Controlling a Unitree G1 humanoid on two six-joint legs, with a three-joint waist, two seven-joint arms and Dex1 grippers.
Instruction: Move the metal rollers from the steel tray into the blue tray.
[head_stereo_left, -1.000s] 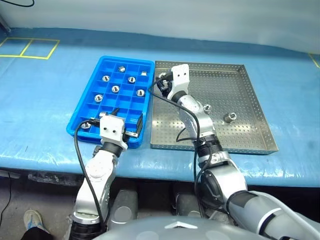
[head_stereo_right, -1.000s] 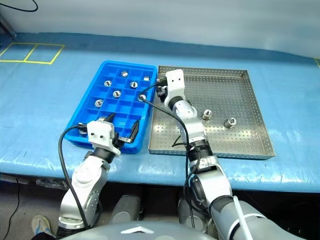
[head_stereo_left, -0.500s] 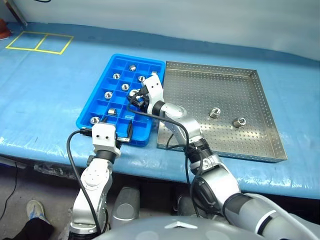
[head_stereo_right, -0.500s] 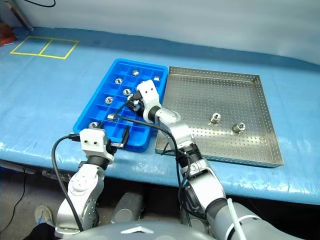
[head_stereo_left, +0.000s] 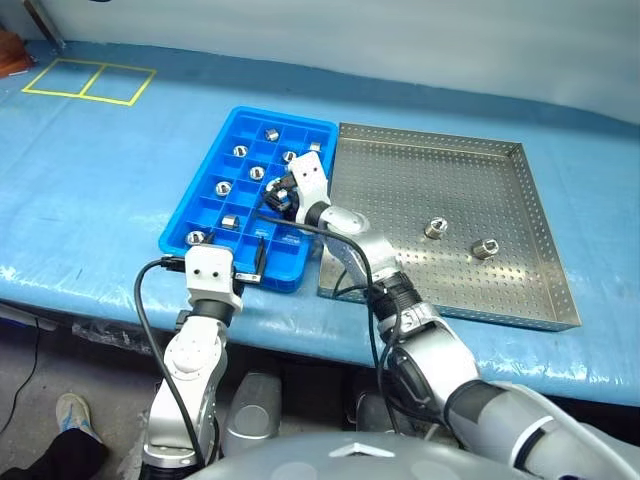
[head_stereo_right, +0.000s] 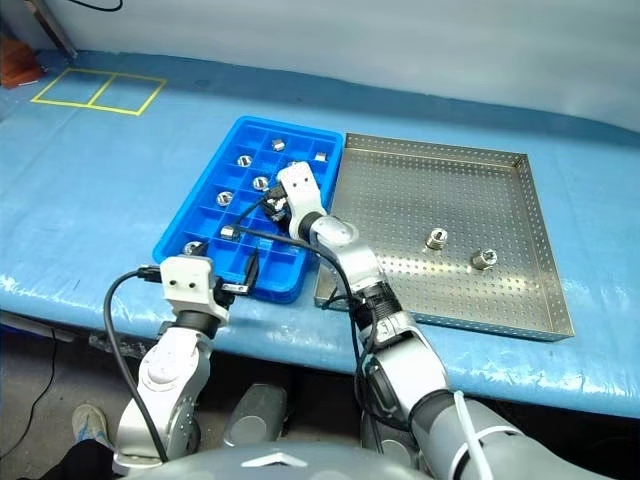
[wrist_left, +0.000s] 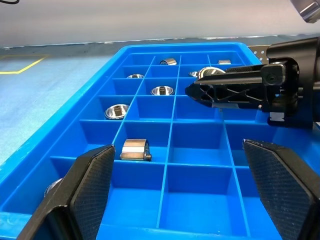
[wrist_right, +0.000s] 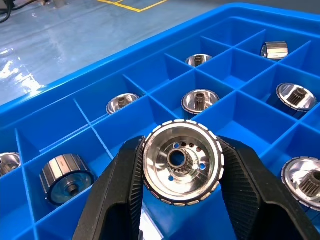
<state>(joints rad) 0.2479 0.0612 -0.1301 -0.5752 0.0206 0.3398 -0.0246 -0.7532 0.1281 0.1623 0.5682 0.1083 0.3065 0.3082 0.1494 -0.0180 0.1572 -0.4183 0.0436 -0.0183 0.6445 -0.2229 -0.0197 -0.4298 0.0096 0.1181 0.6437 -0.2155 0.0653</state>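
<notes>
Right wrist view: right fingers (wrist_right: 182, 200) clamp metal roller (wrist_right: 182, 162) over blue tray (wrist_right: 100, 75); left fingers (wrist_left: 185, 185) spread wide, empty.

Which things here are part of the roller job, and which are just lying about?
Part of the job:
- roller held in right claw
- two rollers in steel tray
- blue tray
- left claw, open

Lying about:
- yellow table markings
- blue table cover
</notes>
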